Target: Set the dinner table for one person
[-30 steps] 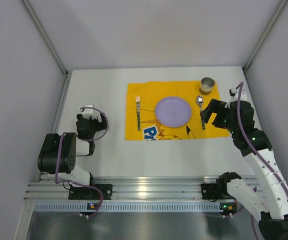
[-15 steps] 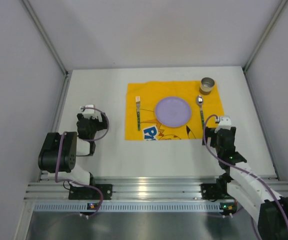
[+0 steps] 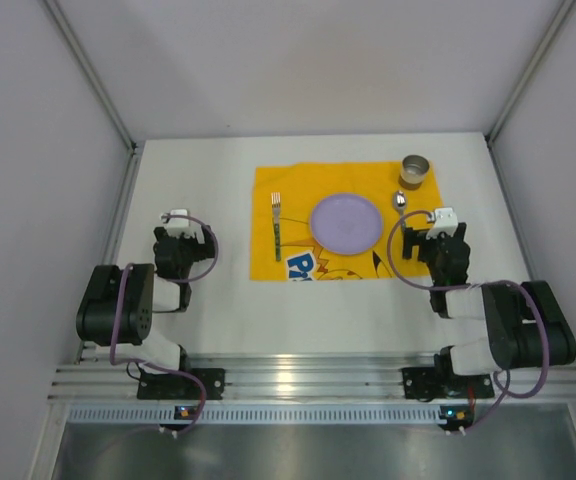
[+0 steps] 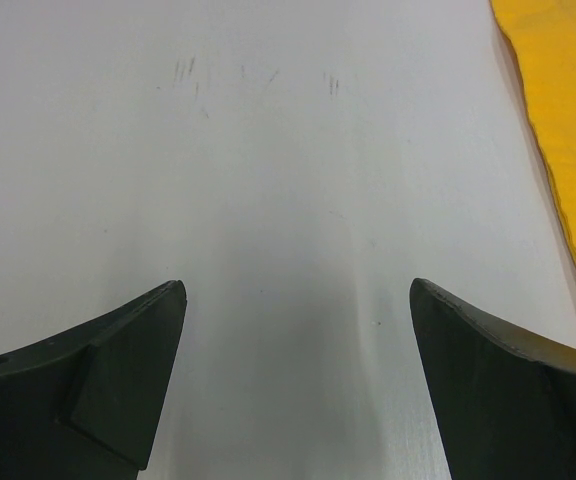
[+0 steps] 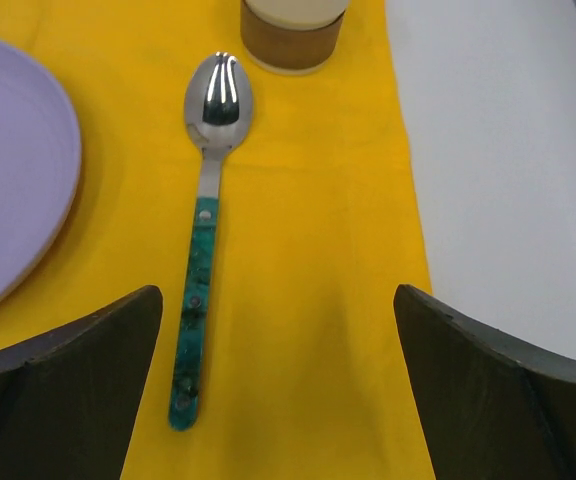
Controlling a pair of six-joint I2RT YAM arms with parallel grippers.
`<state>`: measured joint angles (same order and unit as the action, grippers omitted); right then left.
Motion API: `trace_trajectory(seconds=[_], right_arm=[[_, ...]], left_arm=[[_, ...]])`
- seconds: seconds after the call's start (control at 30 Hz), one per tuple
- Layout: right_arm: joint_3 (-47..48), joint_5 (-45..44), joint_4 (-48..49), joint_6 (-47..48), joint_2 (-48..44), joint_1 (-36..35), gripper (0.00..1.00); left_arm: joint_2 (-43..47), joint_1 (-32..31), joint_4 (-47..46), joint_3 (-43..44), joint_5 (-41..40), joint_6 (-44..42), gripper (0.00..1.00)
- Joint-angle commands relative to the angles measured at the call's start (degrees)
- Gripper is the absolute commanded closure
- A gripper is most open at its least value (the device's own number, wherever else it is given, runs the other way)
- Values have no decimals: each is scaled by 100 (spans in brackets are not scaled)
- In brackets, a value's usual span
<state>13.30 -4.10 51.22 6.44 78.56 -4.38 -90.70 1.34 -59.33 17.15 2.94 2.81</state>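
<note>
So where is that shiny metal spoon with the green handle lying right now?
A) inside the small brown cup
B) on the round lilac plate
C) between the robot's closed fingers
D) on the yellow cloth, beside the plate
D: the green-handled metal spoon lies flat on the yellow cloth, clear of the round lilac plate, and the right gripper is open, holding nothing.

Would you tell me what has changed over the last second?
The right arm came down toward the spoon and folded toward its base; the right gripper is open and empty near the right edge of the mat. The spoon, fork, plate, cup and left gripper stayed put.
</note>
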Motion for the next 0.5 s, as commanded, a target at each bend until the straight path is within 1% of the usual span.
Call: trace_trajectory(seconds=[0.0,0.03,0.07,0.1,0.17,0.47], right_arm=[[-45,225,1978,-353,501,262,0],[-29,286,1727,-267,354,262,0],[-21,557,1838,-179,396,245,0],[-90,568,1987,-187,440,227,0],[-65,577,1857,-178,414,245,0],[-47,524,1856,-213,432,236,0]], left_arm=[[43,-29,-439,70,-4,-52,2],[34,-20,-448,70,-13,-52,1],[43,-20,-439,61,-4,-52,2],[34,-20,-430,69,-4,-52,1],[34,-20,-439,70,-4,-52,1],[43,-20,-439,70,5,-52,2]])
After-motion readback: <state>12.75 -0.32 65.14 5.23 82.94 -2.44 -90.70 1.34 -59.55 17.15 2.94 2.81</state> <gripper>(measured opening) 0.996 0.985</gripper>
